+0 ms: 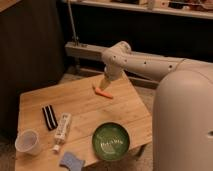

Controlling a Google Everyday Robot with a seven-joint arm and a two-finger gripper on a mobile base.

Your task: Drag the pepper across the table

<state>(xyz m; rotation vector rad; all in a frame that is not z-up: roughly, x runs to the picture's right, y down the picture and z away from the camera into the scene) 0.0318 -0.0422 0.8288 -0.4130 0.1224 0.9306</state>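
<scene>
The pepper (103, 92), a small slender orange-red thing, lies on the far right part of the light wooden table (80, 102). My white arm reaches in from the right, bends at its elbow and points down. My gripper (106, 83) hangs above and behind the pepper. The gripper is open and nothing is held in it. I cannot tell whether its tips touch the pepper.
A green bowl (110, 141) sits near the front right corner. A white tube (62, 131), a black striped bar (48, 117), a pale cup (27, 142) and a blue sponge (71, 161) lie on the left and front. My white body (185, 125) fills the right side.
</scene>
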